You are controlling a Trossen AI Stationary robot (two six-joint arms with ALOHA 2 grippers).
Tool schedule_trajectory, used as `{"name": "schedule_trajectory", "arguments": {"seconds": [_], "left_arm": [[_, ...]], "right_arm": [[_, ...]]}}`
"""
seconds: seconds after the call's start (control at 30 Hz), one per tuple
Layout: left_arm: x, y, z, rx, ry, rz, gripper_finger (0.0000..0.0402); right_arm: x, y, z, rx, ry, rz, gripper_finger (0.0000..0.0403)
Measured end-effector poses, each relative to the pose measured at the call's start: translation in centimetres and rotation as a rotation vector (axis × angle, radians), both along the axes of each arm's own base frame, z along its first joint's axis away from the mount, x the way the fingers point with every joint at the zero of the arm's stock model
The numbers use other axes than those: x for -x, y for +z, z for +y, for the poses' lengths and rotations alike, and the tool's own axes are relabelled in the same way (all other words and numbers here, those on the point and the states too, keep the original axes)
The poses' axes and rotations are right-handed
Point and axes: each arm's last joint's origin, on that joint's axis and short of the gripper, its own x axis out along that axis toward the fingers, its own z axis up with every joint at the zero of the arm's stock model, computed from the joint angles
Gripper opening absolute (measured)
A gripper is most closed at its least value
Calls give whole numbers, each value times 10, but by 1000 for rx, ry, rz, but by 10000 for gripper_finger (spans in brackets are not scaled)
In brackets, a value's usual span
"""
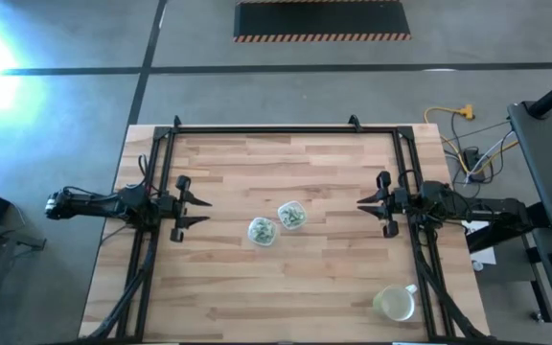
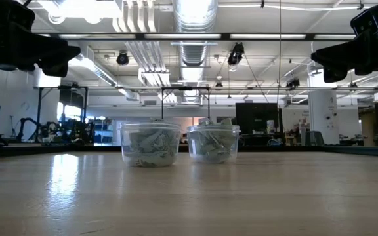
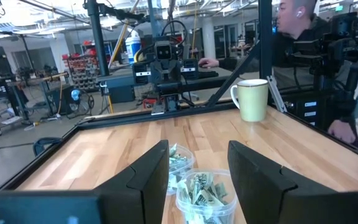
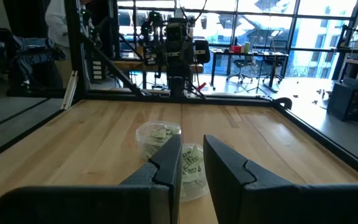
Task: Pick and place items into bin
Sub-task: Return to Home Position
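From above, the left gripper (image 1: pixel 207 211) hangs over the left side of the wooden table (image 1: pixel 257 297). Its 2 fingers are partly open and hold nothing. The right gripper (image 1: pixel 362 209) faces it from the right side, likewise parted and empty. Between them, mid-table, 2 small clear tubs stand just beside each other: the left tub (image 1: pixel 250 231) and the right tub (image 1: pixel 304 215). Both hold pale green-and-white wrapper pieces (image 1: pixel 291 218). A yellowish-white mug (image 1: pixel 395 304) sits well apart, near the table's right edge.

At table height, both tubs stand upright side by side with pieces heaped inside, and dark arm parts hang at both top corners.

In the left wrist view, its fingers (image 3: pixel 148 177) stand partly apart with both tubs showing in the gap. The mug stands beyond them, and a person (image 3: pixel 303 43) is past the table's edge.

In the right wrist view, its fingers (image 4: pixel 229 165) are parted and grip nothing, with the tubs just ahead.
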Motion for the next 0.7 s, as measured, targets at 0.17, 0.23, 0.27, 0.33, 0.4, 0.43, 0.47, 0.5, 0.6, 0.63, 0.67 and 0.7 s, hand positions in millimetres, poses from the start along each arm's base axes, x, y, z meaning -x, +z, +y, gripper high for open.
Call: {"name": "schedule_trajectory", "arguments": {"seconds": [0.17,0.23,0.27,0.33,0.4,0.43,0.47,0.5,0.6,0.63,0.67,0.7], "left_arm": [[0,0,0,0,0,-1,148],[0,0,0,0,0,-1,148],[0,0,0,0,0,0,148],[0,0,0,0,0,-1,148],[0,0,0,0,0,1,148],[0,0,0,0,0,0,148],[0,0,0,0,0,-1,148],[0,0,0,0,0,-1,148],[0,0,0,0,0,-1,148],[0,0,0,0,0,-1,148],[0,0,0,0,0,0,148],[0,0,0,0,0,1,148]], "right_arm": [[0,0,0,0,0,0,57],[0,0,0,0,0,0,57],[0,0,0,-1,0,0,57],[0,0,0,0,0,0,57],[0,0,0,0,0,0,57],[0,0,0,-1,0,0,57],[0,0,0,-1,0,0,57],[0,0,0,-1,0,0,57],[0,0,0,-1,0,0,57],[0,0,0,-1,0,1,57],[0,0,0,-1,0,1,57],[0,0,0,0,0,0,57]]}}
